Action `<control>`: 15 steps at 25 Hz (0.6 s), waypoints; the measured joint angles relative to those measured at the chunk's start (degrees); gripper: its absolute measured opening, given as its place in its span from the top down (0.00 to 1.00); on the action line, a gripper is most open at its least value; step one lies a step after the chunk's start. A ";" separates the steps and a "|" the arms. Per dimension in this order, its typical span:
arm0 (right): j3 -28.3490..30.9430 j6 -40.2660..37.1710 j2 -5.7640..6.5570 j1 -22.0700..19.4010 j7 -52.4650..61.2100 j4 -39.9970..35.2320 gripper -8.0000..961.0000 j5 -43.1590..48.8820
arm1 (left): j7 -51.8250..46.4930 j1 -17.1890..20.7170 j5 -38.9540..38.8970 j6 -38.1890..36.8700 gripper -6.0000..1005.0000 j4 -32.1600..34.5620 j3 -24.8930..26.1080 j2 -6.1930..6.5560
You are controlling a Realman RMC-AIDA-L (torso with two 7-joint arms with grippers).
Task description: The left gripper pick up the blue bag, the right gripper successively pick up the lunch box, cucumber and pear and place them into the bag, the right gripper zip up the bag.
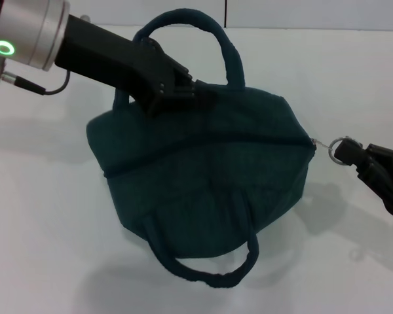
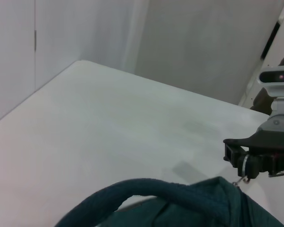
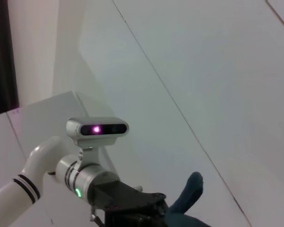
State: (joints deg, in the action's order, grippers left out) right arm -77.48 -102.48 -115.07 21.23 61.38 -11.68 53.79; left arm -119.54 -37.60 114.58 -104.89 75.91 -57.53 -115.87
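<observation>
Resting on the white table [image 1: 39, 216], the blue bag [image 1: 203, 176] lies zipped along its top seam, one rolled handle arching at the far side and the other lying near the front. The left gripper [image 1: 190, 91] clamps the bag's upper far edge beside that arched handle — fingers closed on the fabric. At the bag's right end, the right gripper [image 1: 354, 155] pinches the silver ring pull [image 1: 337, 145] of the zipper, drawn out just past the corner.

Head view looks steeply down, close on the blue bag [image 1: 203, 170]. Left wrist view skims the table [image 2: 109, 123] low, sharing that bag. Right wrist view tilts upward.
</observation>
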 joint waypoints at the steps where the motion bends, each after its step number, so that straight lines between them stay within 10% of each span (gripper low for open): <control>1: -0.08 0.43 -0.01 -0.03 0.00 0.10 0.98 0.00 | 0.20 -0.01 0.10 0.01 0.94 -0.60 0.03 0.13; 15: 0.19 13.17 -0.42 -0.66 0.24 1.28 0.98 -1.82 | 1.77 -1.00 1.14 -0.04 0.95 -5.49 0.10 1.44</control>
State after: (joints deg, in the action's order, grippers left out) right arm -77.30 -89.31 -115.49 20.56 61.62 -10.40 51.97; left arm -117.77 -38.59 115.72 -104.92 70.42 -57.43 -114.43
